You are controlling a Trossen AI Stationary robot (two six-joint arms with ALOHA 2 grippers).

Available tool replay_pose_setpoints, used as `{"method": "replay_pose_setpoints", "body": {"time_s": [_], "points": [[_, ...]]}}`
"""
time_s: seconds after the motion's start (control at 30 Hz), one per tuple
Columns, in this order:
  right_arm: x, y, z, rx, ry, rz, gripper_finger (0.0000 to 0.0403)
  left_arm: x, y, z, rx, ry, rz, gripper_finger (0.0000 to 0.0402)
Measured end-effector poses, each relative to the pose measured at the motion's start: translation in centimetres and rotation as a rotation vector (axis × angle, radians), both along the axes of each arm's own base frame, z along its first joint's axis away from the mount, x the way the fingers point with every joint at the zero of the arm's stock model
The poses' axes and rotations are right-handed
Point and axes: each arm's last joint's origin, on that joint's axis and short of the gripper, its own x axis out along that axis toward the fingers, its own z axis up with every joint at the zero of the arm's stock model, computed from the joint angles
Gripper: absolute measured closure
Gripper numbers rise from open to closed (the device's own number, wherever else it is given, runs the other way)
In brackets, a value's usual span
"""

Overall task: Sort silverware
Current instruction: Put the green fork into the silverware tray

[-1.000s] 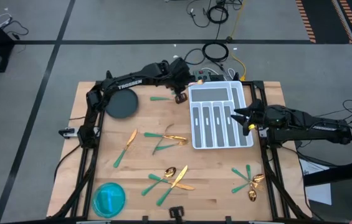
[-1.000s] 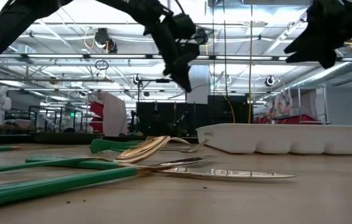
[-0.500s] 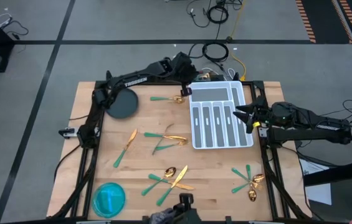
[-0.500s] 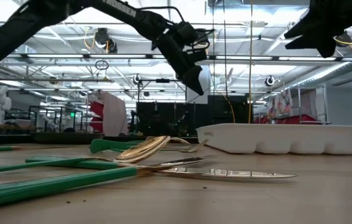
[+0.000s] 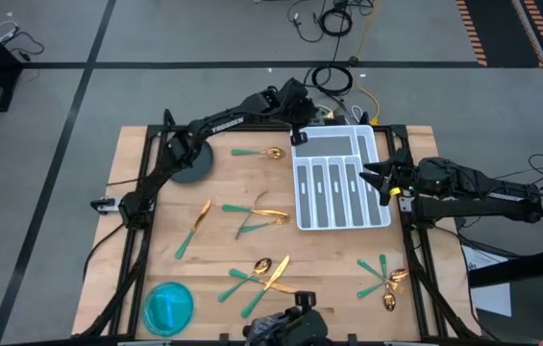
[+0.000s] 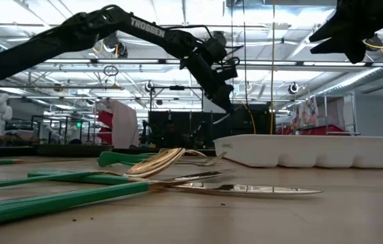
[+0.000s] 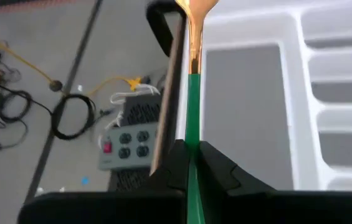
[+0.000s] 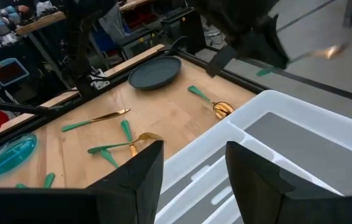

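You are running two matte black arms built of slim tubular links and chunky joints. The left arm (image 5: 218,123) carries white "TROSSEN" lettering along its link. The right arm (image 5: 482,190) shows a small yellow patch near its claw (image 5: 367,176), whose fingers are dark and blocky.

Left gripper (image 7: 191,163) closed on green handle of a gold-headed utensil (image 7: 192,93); shaft runs straight out ahead between the fingers (image 7: 216,171). White divided tray (image 7: 291,37) lies beyond fingertips. Power strip (image 7: 121,143) off to one side.
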Motion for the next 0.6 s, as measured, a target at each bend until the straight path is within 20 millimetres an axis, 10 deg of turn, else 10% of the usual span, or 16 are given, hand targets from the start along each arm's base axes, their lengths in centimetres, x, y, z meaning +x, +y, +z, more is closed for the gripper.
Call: {"method": "replay_pose_setpoints", "body": {"time_s": [0.6], "points": [[0.0,0.0,0.0,0.004,-0.002,-0.002,0.0236,1.5,0.0,-5.0,-0.038,0.068,-0.039,0.0387]]}}
